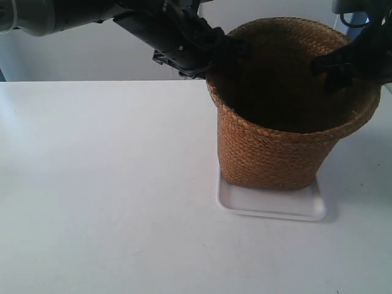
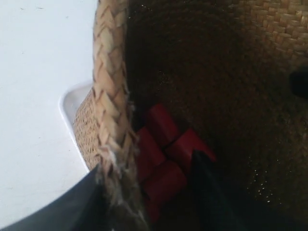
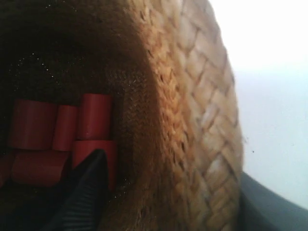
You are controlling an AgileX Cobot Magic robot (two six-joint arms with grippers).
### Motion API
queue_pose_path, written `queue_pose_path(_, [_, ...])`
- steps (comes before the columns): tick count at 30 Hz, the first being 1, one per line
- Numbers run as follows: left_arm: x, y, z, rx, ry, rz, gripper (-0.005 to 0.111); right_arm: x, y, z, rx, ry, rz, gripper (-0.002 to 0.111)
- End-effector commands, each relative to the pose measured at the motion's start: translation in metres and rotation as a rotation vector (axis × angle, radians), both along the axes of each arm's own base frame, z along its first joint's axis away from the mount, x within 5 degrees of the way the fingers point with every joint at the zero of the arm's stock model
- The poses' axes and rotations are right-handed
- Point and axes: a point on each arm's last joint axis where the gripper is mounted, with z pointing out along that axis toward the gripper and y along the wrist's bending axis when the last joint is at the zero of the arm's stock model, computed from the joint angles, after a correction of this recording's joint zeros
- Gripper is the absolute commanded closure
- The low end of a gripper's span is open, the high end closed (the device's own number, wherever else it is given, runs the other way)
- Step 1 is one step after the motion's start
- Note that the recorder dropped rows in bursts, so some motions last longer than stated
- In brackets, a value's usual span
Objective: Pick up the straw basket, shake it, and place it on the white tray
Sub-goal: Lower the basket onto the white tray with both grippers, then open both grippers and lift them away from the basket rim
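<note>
The straw basket (image 1: 275, 147) stands upright with its base on the white tray (image 1: 269, 205). Both grippers straddle its braided rim from opposite sides. In the left wrist view my left gripper (image 2: 147, 161) has its outer finger against the rim (image 2: 113, 120), while its inner finger (image 2: 204, 183) stands apart from the wall, so it is open. My right gripper (image 3: 171, 166) has the thick rim (image 3: 192, 120) between its open fingers, the inner one standing off the wall. In the exterior view the left gripper (image 1: 229, 52) is at the left rim and the right gripper (image 1: 327, 64) at the right rim.
Several red blocks (image 3: 62, 134) lie on the basket's floor, also visible as red blocks (image 2: 163, 154) beside the left inner finger. A corner of the tray (image 2: 72, 101) shows outside the basket. The white table (image 1: 104, 184) stretches to the exterior view's left.
</note>
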Motion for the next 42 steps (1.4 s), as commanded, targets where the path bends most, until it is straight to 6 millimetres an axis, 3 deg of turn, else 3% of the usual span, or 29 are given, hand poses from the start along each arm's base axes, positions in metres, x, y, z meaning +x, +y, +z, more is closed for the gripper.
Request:
queue_pose_path(1, [-0.003, -0.004, 0.006, -0.025, -0.012, -0.016, 0.050, 0.004, 0.000, 0.005, 0.004, -0.048, -0.001, 0.046])
queue_pose_path(6, [-0.003, -0.004, 0.007, -0.030, -0.017, -0.011, 0.043, 0.005, 0.000, 0.007, 0.003, -0.077, -0.001, 0.039])
queue_pose_path(12, [0.000, -0.004, 0.013, -0.047, -0.054, 0.001, 0.033, 0.004, 0.000, 0.013, 0.001, -0.108, -0.001, 0.039])
queue_pose_path(27, [-0.003, 0.000, 0.027, -0.043, -0.093, 0.001, 0.032, -0.010, 0.000, 0.041, 0.003, -0.215, -0.015, 0.039])
queue_pose_path(37, [-0.016, 0.028, 0.069, -0.032, -0.205, 0.033, 0.034, -0.036, 0.001, 0.076, -0.003, -0.333, -0.013, 0.039])
queue_pose_path(42, [-0.036, 0.044, 0.103, -0.047, -0.289, 0.044, 0.052, -0.057, 0.002, 0.098, -0.005, -0.401, -0.013, 0.043])
